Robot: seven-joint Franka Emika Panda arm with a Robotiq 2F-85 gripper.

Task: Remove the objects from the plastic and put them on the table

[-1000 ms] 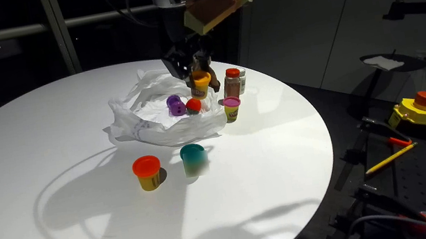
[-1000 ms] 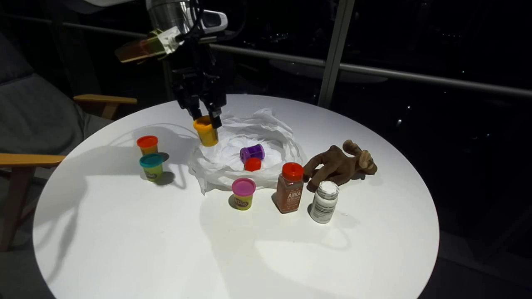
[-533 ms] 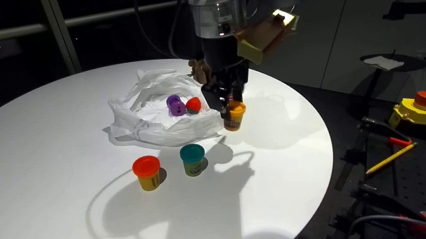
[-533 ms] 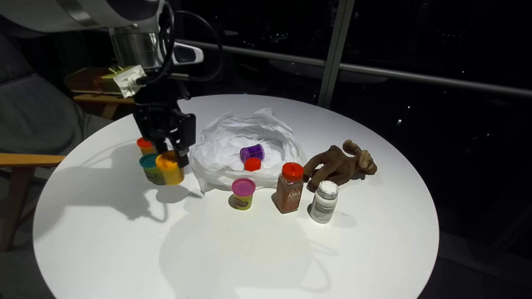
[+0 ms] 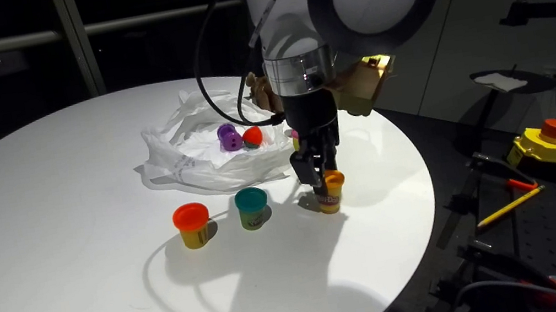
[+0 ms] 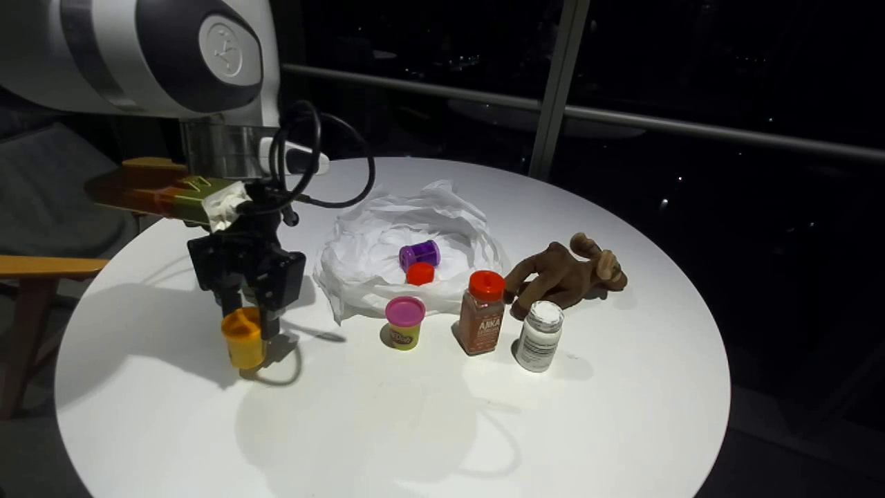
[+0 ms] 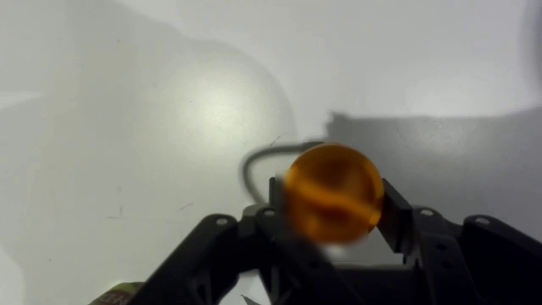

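Exterior view: the gripper (image 6: 250,319) pinches an orange tub (image 6: 247,349). A purple cylinder (image 6: 419,256) lies in the crinkled plastic bag (image 6: 366,294).

Bag (image 5: 241,172) open from above; teal tub (image 5: 252,209) stands between gripper (image 6: 249,324) and red-lidded tub (image 5: 192,226).

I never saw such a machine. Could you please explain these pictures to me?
It is a robot arm ending in a two-fingered tool. Two pictures look from outside at a round white table; the wrist picture looks down past the tool. The tool grips an orange tub, low, perhaps touching the table. A plastic bag holds a purple toy and a red piece. Around it are a red-lidded tub, a teal-lidded tub, a pink-lidded tub, a jar, a white bottle and a brown plush animal.
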